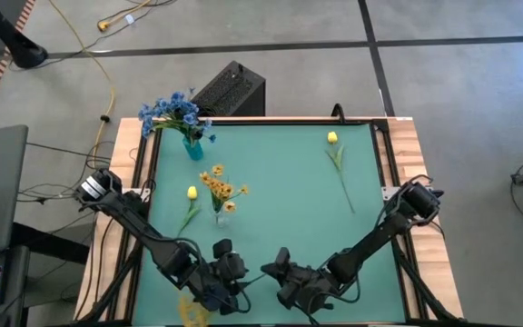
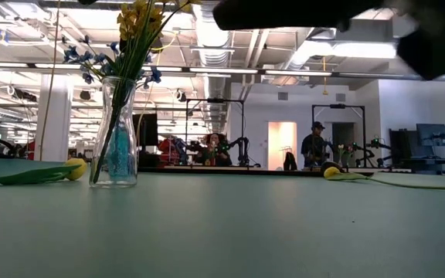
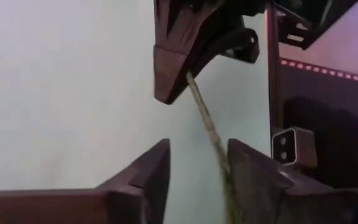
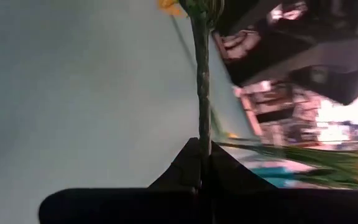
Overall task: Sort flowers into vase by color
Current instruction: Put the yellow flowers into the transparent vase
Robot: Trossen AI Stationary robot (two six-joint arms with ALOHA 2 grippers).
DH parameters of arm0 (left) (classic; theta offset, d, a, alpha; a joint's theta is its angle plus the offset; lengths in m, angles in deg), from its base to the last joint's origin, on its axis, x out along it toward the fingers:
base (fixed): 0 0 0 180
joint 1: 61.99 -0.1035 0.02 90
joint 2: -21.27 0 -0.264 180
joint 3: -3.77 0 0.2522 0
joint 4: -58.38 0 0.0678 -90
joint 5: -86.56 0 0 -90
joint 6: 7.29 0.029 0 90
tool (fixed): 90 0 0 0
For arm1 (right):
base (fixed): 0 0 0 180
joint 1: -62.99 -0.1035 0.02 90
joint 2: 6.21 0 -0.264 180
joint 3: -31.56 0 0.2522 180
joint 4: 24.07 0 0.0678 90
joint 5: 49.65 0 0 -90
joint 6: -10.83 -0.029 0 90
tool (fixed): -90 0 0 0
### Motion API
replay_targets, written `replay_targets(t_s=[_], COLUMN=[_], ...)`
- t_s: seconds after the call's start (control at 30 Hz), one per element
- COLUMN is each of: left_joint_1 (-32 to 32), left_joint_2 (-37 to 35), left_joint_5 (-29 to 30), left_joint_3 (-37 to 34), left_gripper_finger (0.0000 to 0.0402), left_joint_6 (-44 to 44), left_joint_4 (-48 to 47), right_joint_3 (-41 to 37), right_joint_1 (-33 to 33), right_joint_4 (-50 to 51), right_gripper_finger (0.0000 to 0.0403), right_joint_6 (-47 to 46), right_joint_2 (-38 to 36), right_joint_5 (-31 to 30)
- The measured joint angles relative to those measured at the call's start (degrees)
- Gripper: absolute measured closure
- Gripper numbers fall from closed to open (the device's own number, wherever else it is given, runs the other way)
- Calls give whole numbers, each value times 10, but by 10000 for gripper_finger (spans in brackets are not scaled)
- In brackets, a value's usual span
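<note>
A yellow small-blossom spray (image 1: 193,311) sits near the table's near edge under my left arm. Its thin stalk (image 3: 205,118) runs to my right gripper (image 1: 269,270), which is shut on it. My left gripper (image 1: 241,278) faces the right one, open, and the stalk passes between its fingers (image 3: 253,180). A blue vase with blue sprays (image 1: 184,118) stands at the far left. A clear vase with yellow sprays (image 1: 221,195) stands at mid-left (image 2: 118,131). Two single yellow bud stems lie flat on the table, one by the clear vase (image 1: 191,204), one far right (image 1: 337,159). My right gripper pinches the bare end of the spray's stalk (image 4: 201,134) between its two shut fingers. The stalk runs straight on from the fingertips, in line with them, toward the blossoms (image 4: 169,5). My left gripper is open; the stalk runs close along one finger's inner side (image 3: 224,165), and I cannot tell whether it touches.
The green table top has wooden rails (image 1: 407,163) on both sides. A black box (image 1: 230,89) stands beyond the far edge. Open mat lies between the two vases and the right bud stem. The room behind holds other robot stations and a person (image 2: 313,143).
</note>
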State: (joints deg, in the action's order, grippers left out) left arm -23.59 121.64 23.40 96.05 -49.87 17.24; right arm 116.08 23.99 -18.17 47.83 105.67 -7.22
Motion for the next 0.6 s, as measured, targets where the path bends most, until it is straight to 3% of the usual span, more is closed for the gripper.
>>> replay_targets(t_s=[0.13,0.43,0.6], left_joint_1=[-5,19,28], left_joint_2=[0,-13,-16], left_joint_5=[8,171,221], left_joint_3=[11,26,26], left_gripper_finger=[211,192,191], left_joint_6=[64,206,212], left_joint_4=[0,-8,-45], right_joint_3=[0,-21,-112], right_joint_1=[2,11,28], right_joint_4=[32,55,-103], right_gripper_finger=[376,376,376], right_joint_6=[-76,-142,-151], right_joint_2=[-1,-13,-75], right_joint_5=[52,199,331])
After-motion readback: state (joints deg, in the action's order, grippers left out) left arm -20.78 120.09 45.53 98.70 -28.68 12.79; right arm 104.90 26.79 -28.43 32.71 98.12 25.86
